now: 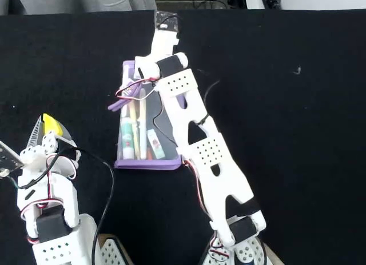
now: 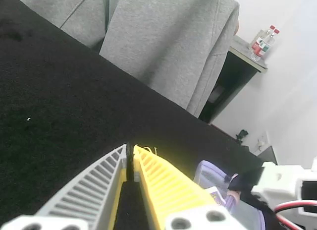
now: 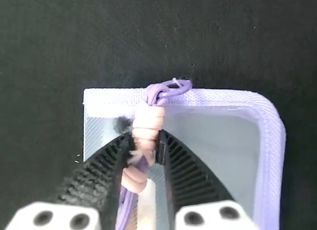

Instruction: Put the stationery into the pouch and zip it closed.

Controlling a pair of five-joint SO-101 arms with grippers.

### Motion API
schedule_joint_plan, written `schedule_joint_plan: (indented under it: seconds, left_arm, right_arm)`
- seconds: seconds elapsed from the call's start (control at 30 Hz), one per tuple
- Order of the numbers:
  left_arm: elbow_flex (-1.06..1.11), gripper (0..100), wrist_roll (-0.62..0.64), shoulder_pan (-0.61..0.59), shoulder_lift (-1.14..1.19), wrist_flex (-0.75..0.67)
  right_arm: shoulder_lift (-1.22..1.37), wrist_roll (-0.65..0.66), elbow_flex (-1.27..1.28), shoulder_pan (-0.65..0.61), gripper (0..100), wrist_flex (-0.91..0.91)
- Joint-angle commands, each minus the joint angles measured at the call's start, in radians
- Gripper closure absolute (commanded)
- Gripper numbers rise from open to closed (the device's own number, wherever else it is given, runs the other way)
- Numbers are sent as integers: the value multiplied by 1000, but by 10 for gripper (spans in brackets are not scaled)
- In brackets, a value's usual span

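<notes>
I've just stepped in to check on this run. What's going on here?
The right arm is stretched over a clear, purple-edged pouch, its jaws shut on the pink zip pull at the pouch's end. Pens and other stationery lie inside. The left arm sits off to the side on the black table, jaws shut and holding nothing. I cannot tell whether the zip is fully closed.

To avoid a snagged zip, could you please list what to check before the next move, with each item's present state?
1. Right gripper clamped on the zipper pull: ok.
2. Stationery lying inside the pouch: ok.
3. Left gripper bracing the pouch: not ok; it is shut, apart from it.
4. Nothing past the pouch edge: cannot tell; a purple piece juts out.
5. Zip's closed extent: cannot tell.
</notes>
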Motion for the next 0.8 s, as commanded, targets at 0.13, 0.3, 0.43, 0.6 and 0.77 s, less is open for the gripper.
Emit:
schedule_joint_plan:
  seconds: [0.13,0.3,0.43,0.6,0.77]
  left_arm:
    - [-19,970,12,-7,-6,-25]
    - [-18,970,12,-7,-6,-25]
    - [-16,970,12,-7,-6,-25]
    - [-15,970,12,-7,-6,-25]
    - [-15,970,12,-7,-6,-25]
  right_arm:
    - [-168,144,-71,-18,987,28]
    - [-315,261,-71,-17,987,31]
    - [-446,354,-70,-20,987,38]
    - [-598,474,-68,-17,987,40]
    - [-727,551,-67,-20,987,66]
